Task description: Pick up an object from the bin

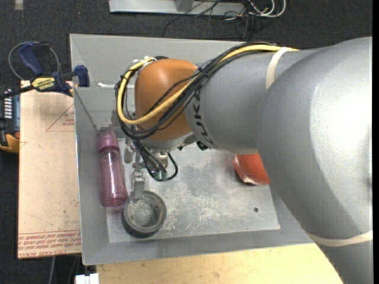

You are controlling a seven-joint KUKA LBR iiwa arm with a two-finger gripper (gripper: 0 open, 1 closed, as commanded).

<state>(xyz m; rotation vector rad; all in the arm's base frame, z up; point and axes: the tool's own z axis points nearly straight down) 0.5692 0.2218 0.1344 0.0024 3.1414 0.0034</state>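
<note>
Hand [138, 185] low over grey tape roll [144, 216], open or closed unclear; pink bottle [111, 170] just beside; orange-red thing [251, 169] well apart

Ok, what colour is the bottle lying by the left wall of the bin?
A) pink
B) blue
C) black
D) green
A: the bottle lying along the left wall of the bin is see-through pink, with the grey tape roll next to its lower end.
</note>
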